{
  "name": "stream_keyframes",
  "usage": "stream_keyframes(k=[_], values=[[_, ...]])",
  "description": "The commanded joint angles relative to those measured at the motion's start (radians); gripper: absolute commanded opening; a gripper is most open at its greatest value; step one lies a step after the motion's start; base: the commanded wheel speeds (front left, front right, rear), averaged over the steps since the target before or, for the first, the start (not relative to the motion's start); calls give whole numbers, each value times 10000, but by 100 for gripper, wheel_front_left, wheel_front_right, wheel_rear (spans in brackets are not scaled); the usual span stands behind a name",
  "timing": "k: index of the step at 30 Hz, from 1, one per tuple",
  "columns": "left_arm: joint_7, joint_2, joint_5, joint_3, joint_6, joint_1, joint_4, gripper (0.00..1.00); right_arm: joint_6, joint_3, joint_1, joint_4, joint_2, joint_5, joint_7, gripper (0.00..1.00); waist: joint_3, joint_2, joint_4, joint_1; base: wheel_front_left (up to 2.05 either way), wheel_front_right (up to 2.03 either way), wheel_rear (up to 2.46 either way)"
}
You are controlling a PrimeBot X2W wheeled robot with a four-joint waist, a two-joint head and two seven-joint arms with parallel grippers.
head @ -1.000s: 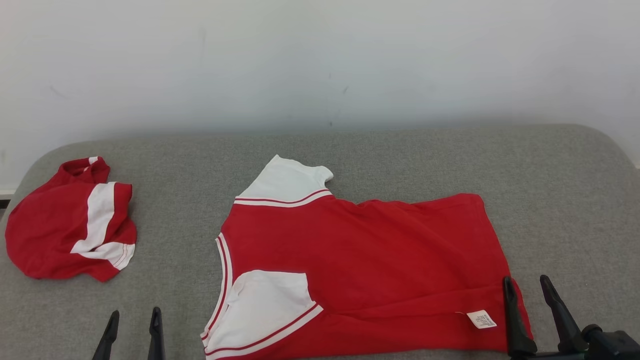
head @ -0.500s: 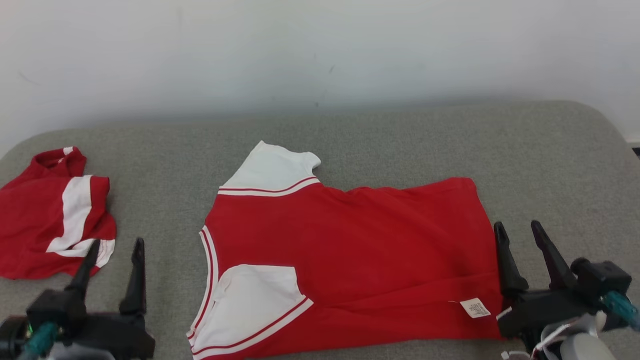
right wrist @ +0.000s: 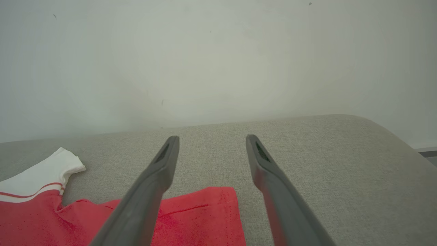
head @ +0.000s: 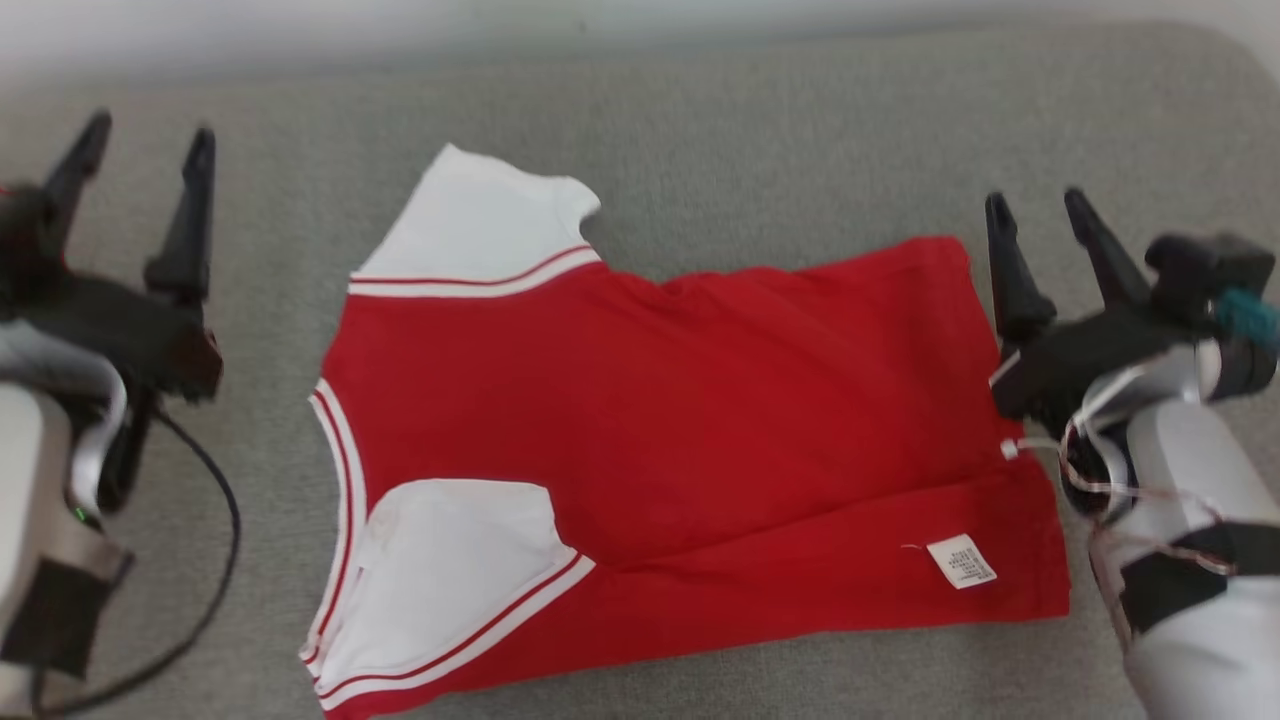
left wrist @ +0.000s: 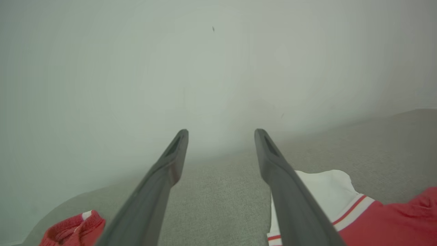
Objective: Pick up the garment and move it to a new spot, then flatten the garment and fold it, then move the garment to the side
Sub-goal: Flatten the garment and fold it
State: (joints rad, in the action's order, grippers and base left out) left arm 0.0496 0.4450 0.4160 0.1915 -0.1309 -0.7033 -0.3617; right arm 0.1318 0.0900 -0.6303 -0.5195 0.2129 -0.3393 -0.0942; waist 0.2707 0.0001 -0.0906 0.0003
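Observation:
The garment (head: 690,420) is a red T-shirt with white sleeves, spread almost flat on the grey cushioned surface (head: 780,130), neck to the left and hem to the right, a white label near its lower right corner. My left gripper (head: 140,160) hovers open to the left of the shirt, fingers pointing away. At the shirt's hem, my right gripper (head: 1040,220) is open too. The left wrist view shows a white sleeve (left wrist: 327,188) beside the right finger. In the right wrist view the red hem corner (right wrist: 205,215) lies under my open fingers (right wrist: 157,184).
A second red and white garment (left wrist: 73,230) lies crumpled at the far left of the surface, seen in the left wrist view. A pale wall (right wrist: 218,58) rises behind the cushion. The cushion's rounded right end (right wrist: 403,150) drops off to the right.
The head camera has tilted down, so the whole picture shifted. Both arms have come further into view and reached forward along the shirt's sides. Both grippers stayed open.

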Motion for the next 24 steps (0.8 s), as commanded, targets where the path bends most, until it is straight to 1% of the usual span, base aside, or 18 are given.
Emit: stream_keyframes(k=[1, 8, 14, 19, 24], values=[[-109, 240, 180, 229, 12, -511, -163, 100, -24, 99, -425, -226, 35, 72, 139, 100, 1264, -1, -566, -3, 0, 0, 0], [-883, 993, 1220, 1823, 11, -2395, -1210, 100, -24, 712, -1883, -1435, -8, -64, 1084, 100, 1896, -1, -970, -3, 0, 0, 0], [-1564, 1493, 1997, 3242, 11, -3447, -1779, 100, -24, 1320, -2679, -1952, -65, -286, 1629, 100, 2189, -1, -1298, -3, 0, 0, 0], [-1864, 1701, 2574, 4139, 11, -4085, -2256, 100, -24, 1802, -3106, -2270, -203, -696, 2152, 100, 2347, -1, -1539, -3, 0, 0, 0], [-2158, 1831, 3047, 5059, 12, -4622, -2590, 100, -24, 2221, -3349, -2401, -280, -1059, 2420, 100, 2409, -1, -1700, -3, 0, 0, 0]])
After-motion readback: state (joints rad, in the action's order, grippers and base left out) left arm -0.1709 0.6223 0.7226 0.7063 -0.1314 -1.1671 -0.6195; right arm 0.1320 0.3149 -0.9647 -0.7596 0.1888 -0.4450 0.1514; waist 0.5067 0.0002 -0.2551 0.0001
